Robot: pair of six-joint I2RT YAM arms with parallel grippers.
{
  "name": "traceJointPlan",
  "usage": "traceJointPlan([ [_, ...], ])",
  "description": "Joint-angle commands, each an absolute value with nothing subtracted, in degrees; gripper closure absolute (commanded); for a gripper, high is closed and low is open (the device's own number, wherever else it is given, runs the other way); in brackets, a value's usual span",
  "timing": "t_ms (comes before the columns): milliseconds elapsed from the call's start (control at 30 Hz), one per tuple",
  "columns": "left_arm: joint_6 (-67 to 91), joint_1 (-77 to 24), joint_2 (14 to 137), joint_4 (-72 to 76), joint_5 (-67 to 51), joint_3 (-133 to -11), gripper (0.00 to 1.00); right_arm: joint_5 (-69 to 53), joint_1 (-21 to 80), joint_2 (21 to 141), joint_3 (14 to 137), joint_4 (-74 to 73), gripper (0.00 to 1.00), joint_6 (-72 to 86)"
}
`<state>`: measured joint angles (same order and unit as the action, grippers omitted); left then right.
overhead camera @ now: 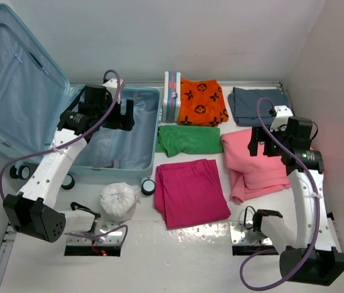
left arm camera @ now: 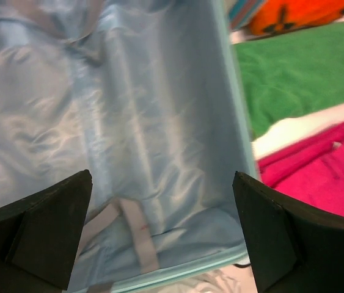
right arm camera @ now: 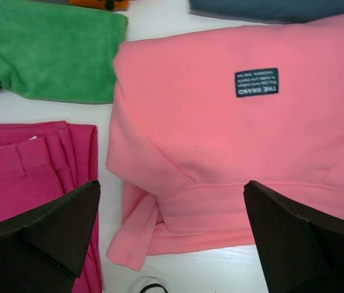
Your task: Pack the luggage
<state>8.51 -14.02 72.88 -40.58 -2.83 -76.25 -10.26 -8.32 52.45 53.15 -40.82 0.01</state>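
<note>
Left end effector (left arm camera: 162, 177) gapes wide, empty, over luggage (left arm camera: 129, 110) — right end effector (right arm camera: 172, 183) likewise, above pink sweatshirt (right arm camera: 220, 146).

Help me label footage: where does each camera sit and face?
Top external: above and behind, looking down at the table; both arms show.
Left wrist: on left arm, looking into the luggage; open left gripper shows.
Right wrist: on right arm, looking down at pink sweatshirt; open right gripper shows.
Wrist views share the green towel.

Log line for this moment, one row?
luggage: open, no clothes inside | left fingers: open over luggage | right fingers: open over pink sweatshirt
</note>
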Motion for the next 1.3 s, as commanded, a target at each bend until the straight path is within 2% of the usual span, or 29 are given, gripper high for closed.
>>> traceJointPlan([
  [0, 10.97, -16.60, 70.58, -36.84, -8.25, -77.52, 0.00, -5.46, -9.49, 52.47, 53.61, -40.87, 0.00, 2.90],
  [233, 25.29, -32.85, 76.72, -27.97, -14.06, -75.24, 0.10, -1.85, -14.76, 53.61, 55.54, -43.07, 0.00, 5.36],
  [267, 26.62, -34.87, 77.25, -22.82, -14.58, -74.63, 0.10, -0.45, -15.29, 53.87, 56.07, -43.07, 0.00, 5.88],
  [400, 35.13, -45.77, 82.86, -11.90, -9.93, -73.39, 0.11, -0.53, -20.46, 57.02, 57.56, -44.12, 0.00, 8.96],
  [467, 35.77, -50.17, 89.78, -11.07, -7.75, -77.51, 0.11, -2.54, -21.70, 59.14, 58.53, -44.38, 0.01, 10.10],
  [867, 59.39, -55.99, 117.04, 1.48, -13.54, -88.76, 0.11, -4.92, -24.61, 73.38, 55.20, -37.20, 0.24, 6.24],
  [1167, 68.10, -57.13, 128.49, 2.82, -12.48, -95.19, 0.11, -3.52, -26.54, 84.28, 56.77, -33.40, 0.34, 6.24],
  [1267, 70.04, -57.13, 131.39, 3.42, -12.48, -95.19, 0.11, -2.55, -26.37, 88.41, 58.44, -33.84, 0.42, 5.63],
])
